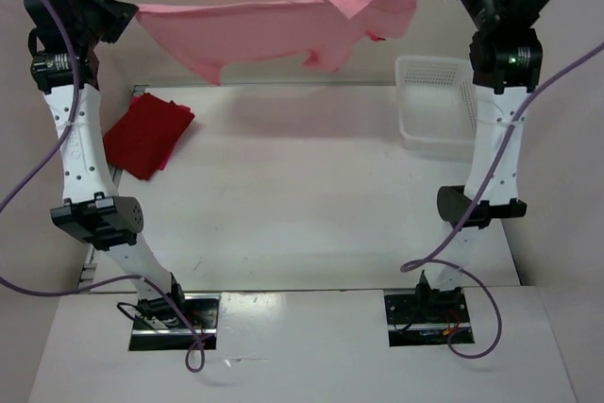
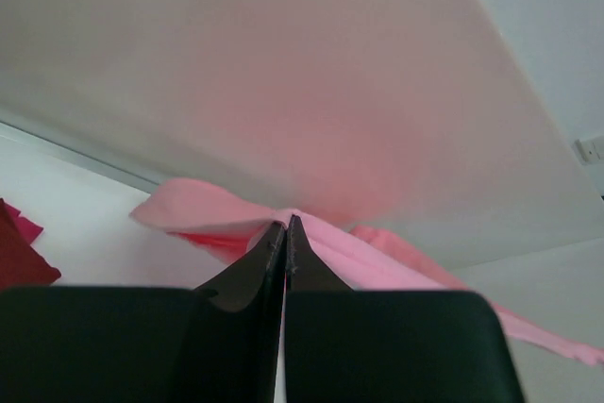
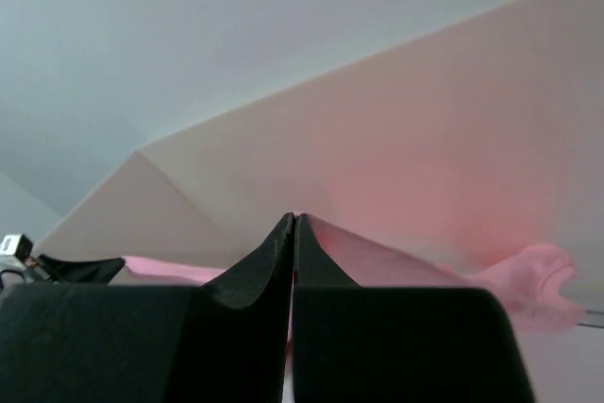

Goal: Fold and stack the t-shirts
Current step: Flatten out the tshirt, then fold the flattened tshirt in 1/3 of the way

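The left gripper [image 2: 286, 224] and right gripper [image 3: 293, 219] are each clamped on one end of the light pink t-shirt [image 1: 274, 30]. It hangs stretched in the air, higher than the white mesh basket [image 1: 429, 106] and mostly to its left. A folded red t-shirt [image 1: 146, 134] lies on the counter [image 1: 302, 205], well left of the basket, under no part of the hanging cloth.

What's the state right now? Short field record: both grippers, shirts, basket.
pink shirt: unfolded, held in the air, stretched between the two arms, middle sagging
left gripper: shut on one end of the pink shirt
right gripper: shut on the other end
red shirt: folded, lying on the table, far left
basket: on the table, far right, partly behind the right arm
progress: red shirt folded; pink shirt not yet folded or stacked
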